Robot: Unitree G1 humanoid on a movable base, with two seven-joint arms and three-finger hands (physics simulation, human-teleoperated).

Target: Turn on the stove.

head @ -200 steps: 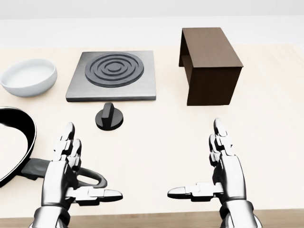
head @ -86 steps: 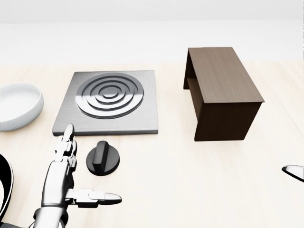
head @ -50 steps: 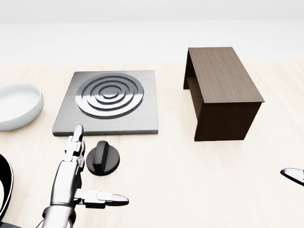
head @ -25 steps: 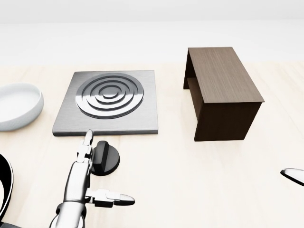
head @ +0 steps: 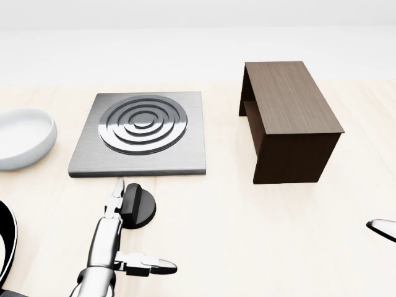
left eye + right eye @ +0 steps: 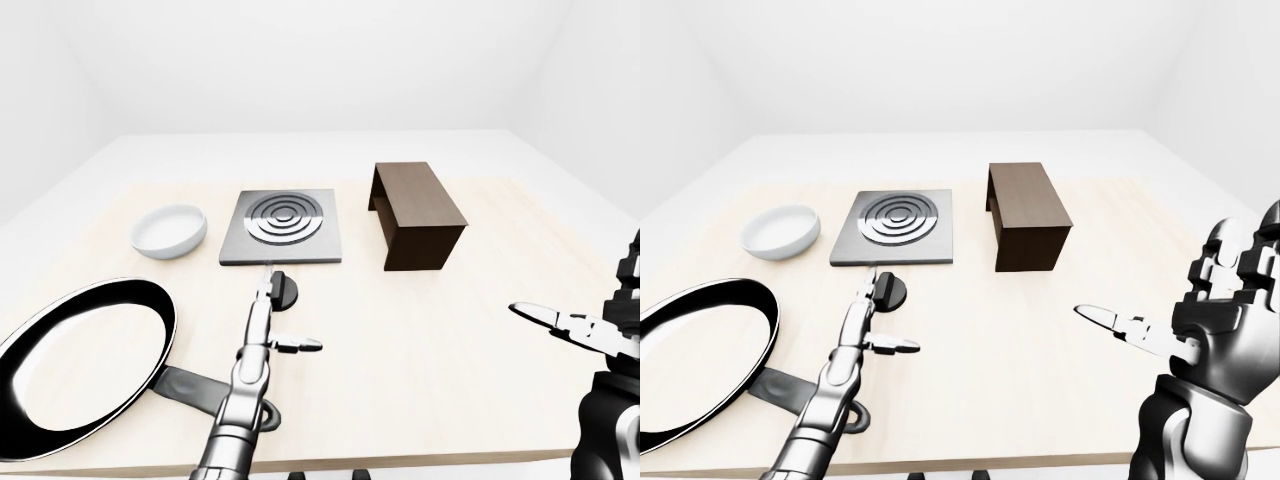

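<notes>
The stove [image 5: 141, 133], a grey square plate with ring-shaped burner, lies on the light wooden bench [image 5: 235, 235], and its black knob [image 5: 137, 206] sits just below it in the head view. The left hand [image 5: 108, 238] is spread, with the fingers straight and the thumb pointing to the right; the fingertips [image 5: 117, 187] reach the left edge of the knob, but do not close round it. The right hand [image 6: 1220, 310] is also spread and held well apart at the right side. A white bowl [image 6: 170, 230] stands left of the stove, a dark wooden box [image 5: 288, 120] right of it, and a black frying pan [image 6: 80, 365] lies at the lower left.
</notes>
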